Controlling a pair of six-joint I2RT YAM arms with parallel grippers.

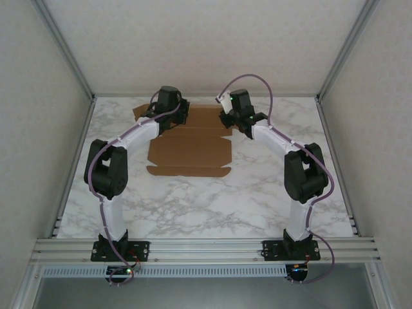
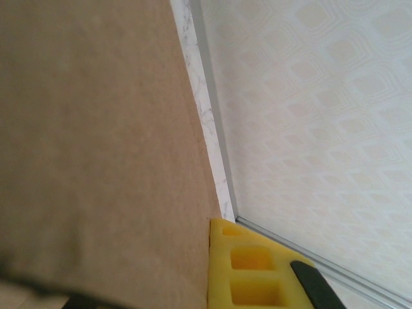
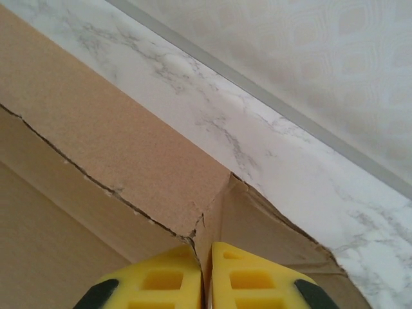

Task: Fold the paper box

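The marble table (image 1: pixel 257 199) carries the paper box (image 1: pixel 190 151), which lies mostly flat at the far middle, between the two arms. The left arm (image 1: pixel 109 170) reaches to the box's far left flap and the right arm (image 1: pixel 302 170) to its far right corner. The left fingers (image 2: pixel 251 270) are closed against a cardboard panel. The right fingers (image 3: pixel 161 283) are partly open around a raised, creased flap edge.

Paper box (image 1: pixel 190 151) lying at the middle-rear of the desk (image 1: pixel 257 199), left hand (image 1: pixel 168 106) on its far-left flap, right hand (image 1: pixel 233 118) on its far-right corner, 2 arm bases at the desk's near edge
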